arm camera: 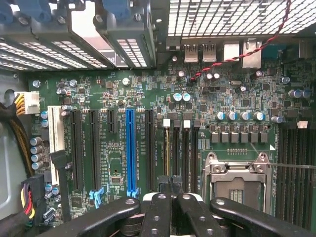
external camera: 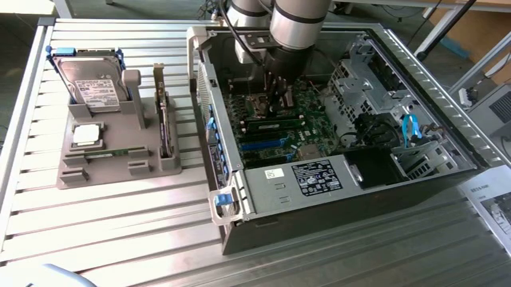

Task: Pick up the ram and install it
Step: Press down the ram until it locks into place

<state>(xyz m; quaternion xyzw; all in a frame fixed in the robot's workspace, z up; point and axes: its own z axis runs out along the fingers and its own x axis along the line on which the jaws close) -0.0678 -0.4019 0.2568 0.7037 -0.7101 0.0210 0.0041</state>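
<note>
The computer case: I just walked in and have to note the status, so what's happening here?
A robot arm reaches down into the open computer case. Its gripper, shut, is low over the motherboard, with the ram directly beneath its tips, lying along the memory slots. The stick is not gripped; whether it is fully seated cannot be told.

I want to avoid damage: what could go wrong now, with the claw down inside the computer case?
The shut claw hangs close over the memory slots; a skewed descent may strike their white clips or the CPU socket beside them. The red-black wire could snag the arm.
</note>
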